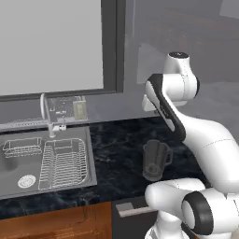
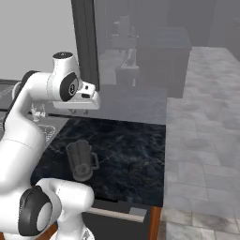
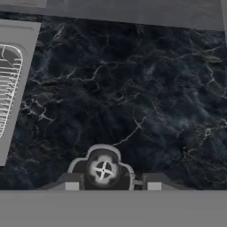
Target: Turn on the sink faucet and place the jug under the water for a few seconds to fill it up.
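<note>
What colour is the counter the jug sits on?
Black marble with thin pale veins; the counter shows best in the hand view.

There was one jug (image 1: pixel 155 160) on the dark marble counter (image 1: pixel 116 154). One sink (image 1: pixel 9 189) was set into that counter, with one faucet (image 1: pixel 45 112) behind it and one round drain (image 1: pixel 26 180) in its floor. Two wire dish racks lay in the basin: a small one (image 1: pixel 22 147) and a larger one (image 1: pixel 64 163). One window (image 1: pixel 51 46) stood above.
</note>
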Controlling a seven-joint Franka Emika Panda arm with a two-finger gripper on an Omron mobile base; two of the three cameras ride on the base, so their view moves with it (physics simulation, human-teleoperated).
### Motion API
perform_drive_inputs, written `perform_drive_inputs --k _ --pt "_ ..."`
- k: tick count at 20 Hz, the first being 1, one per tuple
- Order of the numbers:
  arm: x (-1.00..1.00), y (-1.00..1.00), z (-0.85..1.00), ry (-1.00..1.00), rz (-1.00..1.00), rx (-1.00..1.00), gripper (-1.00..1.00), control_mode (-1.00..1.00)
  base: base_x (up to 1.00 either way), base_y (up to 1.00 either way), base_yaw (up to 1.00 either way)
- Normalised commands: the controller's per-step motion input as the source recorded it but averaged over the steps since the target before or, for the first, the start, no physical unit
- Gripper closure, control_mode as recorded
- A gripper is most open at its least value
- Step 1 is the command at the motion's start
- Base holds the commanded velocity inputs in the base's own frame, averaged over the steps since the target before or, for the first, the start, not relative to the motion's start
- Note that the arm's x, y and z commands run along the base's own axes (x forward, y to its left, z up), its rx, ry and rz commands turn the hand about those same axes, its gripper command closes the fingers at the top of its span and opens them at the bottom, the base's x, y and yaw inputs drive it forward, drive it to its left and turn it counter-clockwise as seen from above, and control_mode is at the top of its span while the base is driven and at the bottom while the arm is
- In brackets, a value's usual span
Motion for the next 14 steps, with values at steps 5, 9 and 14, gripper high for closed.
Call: perform_drive_inputs --k 5,9,14 --pt "0.0 0.0 0.0 0.0 0.0 0.0 -1.0 1.0 -0.23 0.34 -0.01" --pt "0.0 0.0 0.0 0.0 0.0 0.0 -1.0 1.0 -0.17 0.65 0.0" --pt "0.0 0.0 0.0 0.0 0.0 0.0 -1.0 1.0 -0.01 0.46 0.0"
